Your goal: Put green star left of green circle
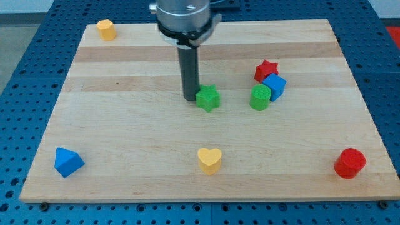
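Observation:
The green star (209, 98) lies near the middle of the wooden board (125, 125). The green circle (260, 98) stands to its right, with a gap of bare wood between them. My tip (190, 98) rests on the board right at the star's left side, touching or nearly touching it. The dark rod rises from there to the arm's grey mount at the view's top.
A blue cube (274, 86) touches the green circle's upper right, and a red star (266, 70) sits just above it. A yellow hexagon (107, 29) is at top left, a blue triangle (67, 162) at bottom left, a yellow heart (210, 160) at bottom centre, a red cylinder (349, 164) at bottom right.

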Motion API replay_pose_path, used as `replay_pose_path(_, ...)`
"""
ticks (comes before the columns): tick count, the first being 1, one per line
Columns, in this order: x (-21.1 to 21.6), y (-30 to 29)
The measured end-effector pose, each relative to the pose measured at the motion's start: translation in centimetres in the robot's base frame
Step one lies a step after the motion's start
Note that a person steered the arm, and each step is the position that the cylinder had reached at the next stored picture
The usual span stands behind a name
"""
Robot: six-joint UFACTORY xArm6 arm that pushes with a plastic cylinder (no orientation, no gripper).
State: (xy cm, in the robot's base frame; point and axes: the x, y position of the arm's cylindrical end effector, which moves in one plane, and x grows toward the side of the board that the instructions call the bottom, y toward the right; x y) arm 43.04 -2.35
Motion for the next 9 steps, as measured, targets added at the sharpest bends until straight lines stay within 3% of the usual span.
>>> replay_pose_path(3,3.2,0.6)
replay_pose_path(9,4.2,5.8)
